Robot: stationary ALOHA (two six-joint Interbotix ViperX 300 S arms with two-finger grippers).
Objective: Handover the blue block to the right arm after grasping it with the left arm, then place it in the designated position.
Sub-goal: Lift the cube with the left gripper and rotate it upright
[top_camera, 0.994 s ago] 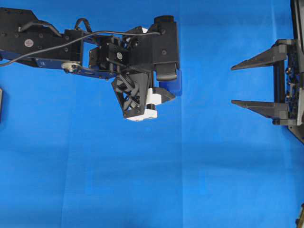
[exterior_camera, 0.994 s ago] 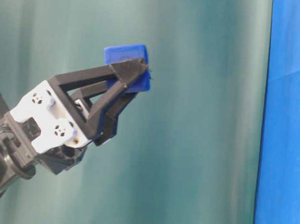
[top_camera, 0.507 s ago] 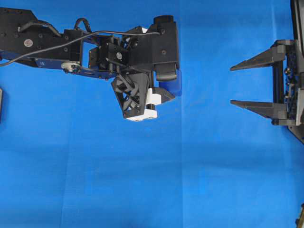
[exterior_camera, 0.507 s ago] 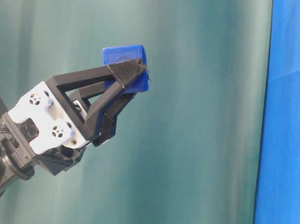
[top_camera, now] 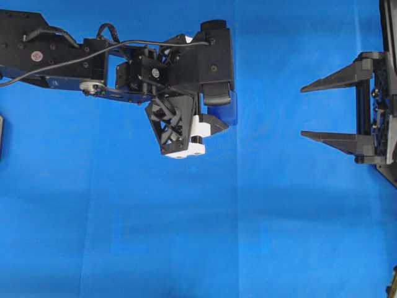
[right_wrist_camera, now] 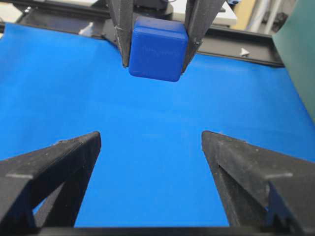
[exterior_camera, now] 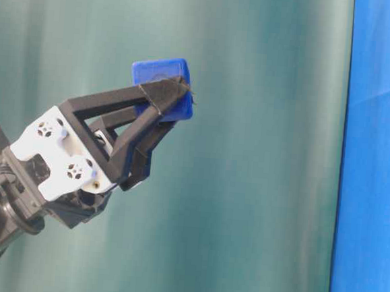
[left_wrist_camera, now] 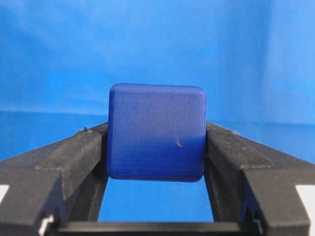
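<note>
The blue block [left_wrist_camera: 156, 132] is a dark-blue cube pinched between the two black fingers of my left gripper [left_wrist_camera: 156, 140], which is shut on its sides. From table level the block [exterior_camera: 161, 76] sits at the fingertips, raised in the air and tilted up to the right. Seen from overhead, only a sliver of the block [top_camera: 228, 110] shows past the left gripper [top_camera: 218, 117]. My right gripper [top_camera: 303, 111] waits open at the right edge, fingers pointing left toward the block with a wide gap of cloth between. In the right wrist view the block [right_wrist_camera: 157, 48] hangs ahead, beyond the spread fingers [right_wrist_camera: 74, 152].
Bright blue cloth [top_camera: 186, 236] covers the table. A green curtain [exterior_camera: 245, 190] backs the table-level view. A dark object pokes in at the overhead view's left edge [top_camera: 1, 136].
</note>
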